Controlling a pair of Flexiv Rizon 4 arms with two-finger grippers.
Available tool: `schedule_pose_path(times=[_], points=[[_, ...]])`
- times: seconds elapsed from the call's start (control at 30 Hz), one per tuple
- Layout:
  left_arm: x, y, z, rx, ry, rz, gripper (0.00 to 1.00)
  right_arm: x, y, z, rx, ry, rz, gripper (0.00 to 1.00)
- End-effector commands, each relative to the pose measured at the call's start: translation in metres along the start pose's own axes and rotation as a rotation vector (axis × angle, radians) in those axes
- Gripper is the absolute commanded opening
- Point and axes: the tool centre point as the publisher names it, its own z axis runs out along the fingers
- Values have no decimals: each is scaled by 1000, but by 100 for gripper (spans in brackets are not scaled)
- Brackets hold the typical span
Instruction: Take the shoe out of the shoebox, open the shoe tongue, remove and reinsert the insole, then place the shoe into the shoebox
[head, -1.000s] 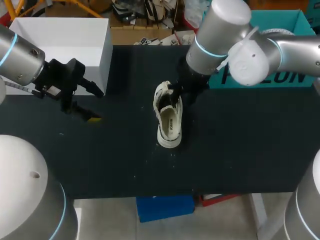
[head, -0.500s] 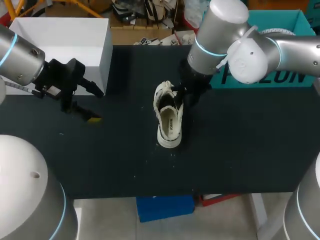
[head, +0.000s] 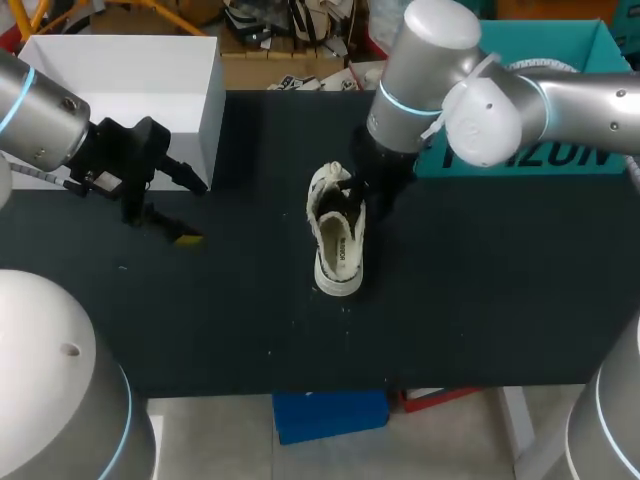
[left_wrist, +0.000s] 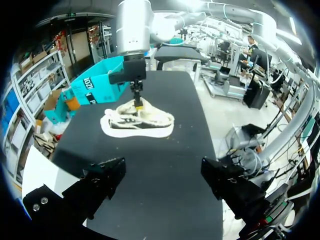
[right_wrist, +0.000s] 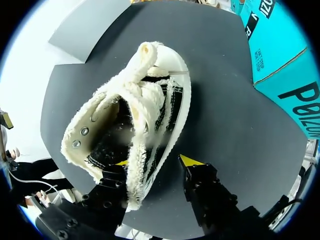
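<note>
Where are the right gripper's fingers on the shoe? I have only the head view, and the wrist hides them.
Observer: In the right wrist view the right gripper straddles the shoe's side wall, with one tip inside and one outside.
Operator: Clamped yet?
Observer: No. Bare table shows between the outer fingertip and the sole.
Operator: Is the left gripper holding anything?
Observer: No. In the left wrist view the left gripper is open with nothing between its fingers, and the shoe lies well ahead of it.
</note>
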Motion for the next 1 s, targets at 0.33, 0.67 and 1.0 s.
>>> schedule_pose_path(times=[0.33,0.67,1.0], points=[[1,0,1,-1,-3,1,100,1,3,21,35,-29,-12,34],[1,0,1,-1,-3,1,100,3,6,20,29,-33,-30,0],[1,0,1,-1,-3,1,100,3,6,20,29,-33,-30,0]])
